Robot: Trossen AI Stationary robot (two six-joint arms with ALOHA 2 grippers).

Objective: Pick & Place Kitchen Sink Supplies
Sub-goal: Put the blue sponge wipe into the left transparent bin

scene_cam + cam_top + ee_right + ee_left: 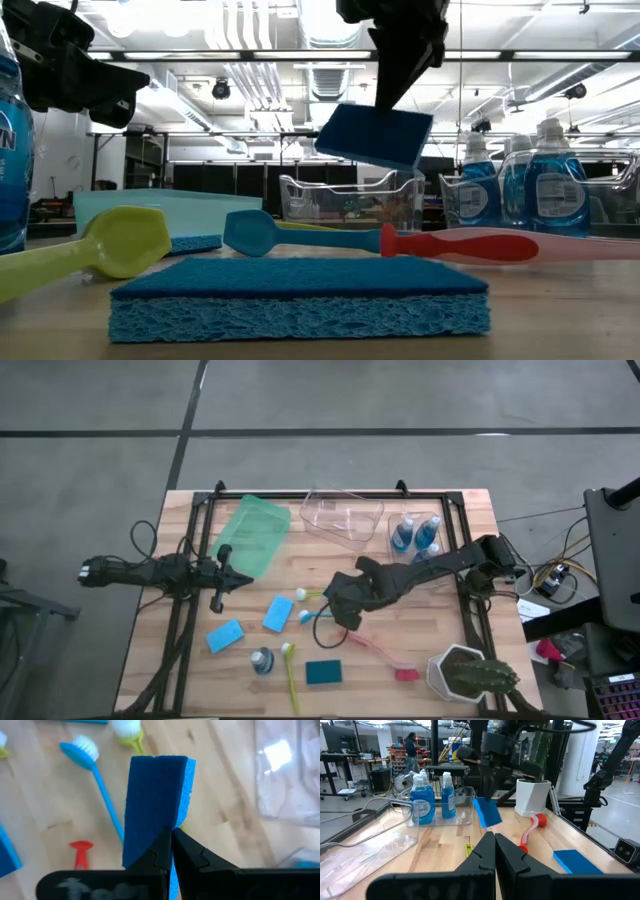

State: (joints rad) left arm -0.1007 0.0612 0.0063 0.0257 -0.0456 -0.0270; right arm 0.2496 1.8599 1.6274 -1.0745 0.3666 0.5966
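Above the worktop (420, 660) centre, right tool (170, 842) is clamped on a blue sponge (157, 800), held clear of the surface over the blue brush (97, 780). Left tool (495, 851), fingers pressed together, waits beside the green bin (250, 535).

Wooden table (420, 650) is the landmark. Green bin (251, 535) lies tilted near its far-left part. Clear empty bin (338, 516) at far-middle edge, a second clear bin (392, 520) just beside it toward far-right. White-potted cactus (470, 673) at near-right corner. Cables (545, 575) off the table's right side.
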